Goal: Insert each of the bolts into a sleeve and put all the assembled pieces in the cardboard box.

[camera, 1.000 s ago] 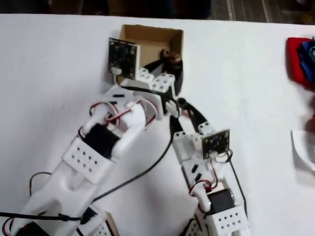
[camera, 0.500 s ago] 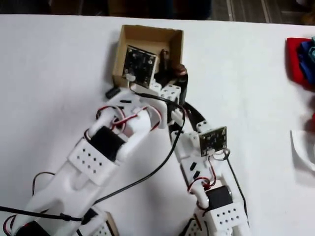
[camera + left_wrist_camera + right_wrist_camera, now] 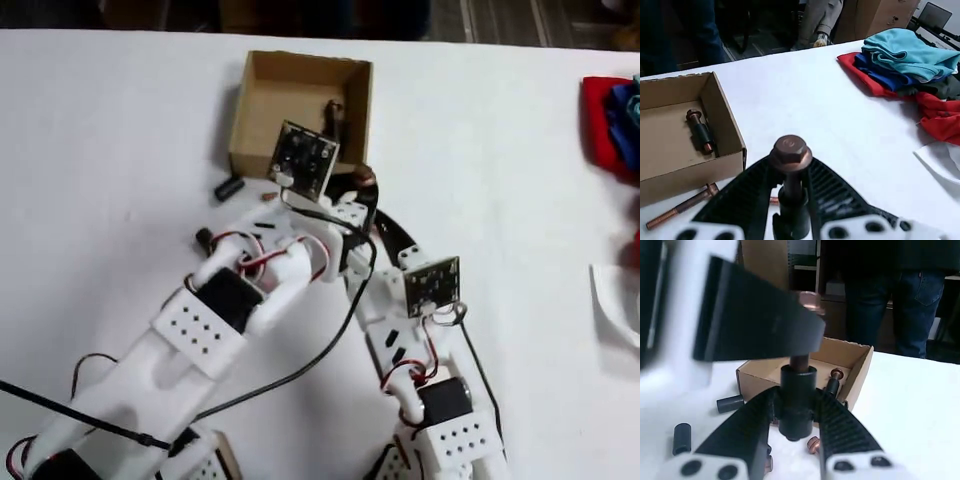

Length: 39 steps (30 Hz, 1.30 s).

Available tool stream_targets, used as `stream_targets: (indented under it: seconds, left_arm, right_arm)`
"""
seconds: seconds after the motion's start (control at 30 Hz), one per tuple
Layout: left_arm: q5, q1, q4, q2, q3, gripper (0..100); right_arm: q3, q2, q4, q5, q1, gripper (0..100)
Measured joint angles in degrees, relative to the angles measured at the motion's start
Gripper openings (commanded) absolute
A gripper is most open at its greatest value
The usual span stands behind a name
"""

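Drew the left gripper (image 3: 358,192) with its bolt (image 3: 366,178) back from over the right rim of the cardboard box (image 3: 290,100) to just outside its near corner, baring one black sleeve (image 3: 230,187) beside the box and a second sleeve (image 3: 203,238) nearer the arms

Coppery metal bolt (image 3: 791,151), matt black sleeve (image 3: 798,401)

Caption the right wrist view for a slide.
Right gripper clamps a sleeve with a bolt in its top, box behind.
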Motion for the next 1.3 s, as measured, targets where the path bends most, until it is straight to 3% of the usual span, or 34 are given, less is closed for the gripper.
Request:
stream_targets:
  seconds: [0.2,0.4,0.77,1.1,1.3]
  left_arm:
    - [0.0,-0.1,0.0,0.0,0.0,4]
    - [-0.2,-0.5,6.3,-0.1,0.0,18]
    - [0.9,-2.9,14.8,-0.7,-1.5,18]
    - [0.9,-19.7,26.4,-0.8,-17.8,18]
    - [-3.2,-32.7,26.6,-0.9,-11.2,18]
  right_arm:
    - [0.0,0.0,1.7,0.0,0.0,2.1]
    - [0.0,0.1,2.8,0.0,0.1,2.1]
    - [0.0,0.4,2.8,0.0,0.0,2.1]
    - [0.5,1.8,6.2,-0.5,1.8,2.1]
    - [-2.5,7.5,7.5,-4.0,5.7,2.0]
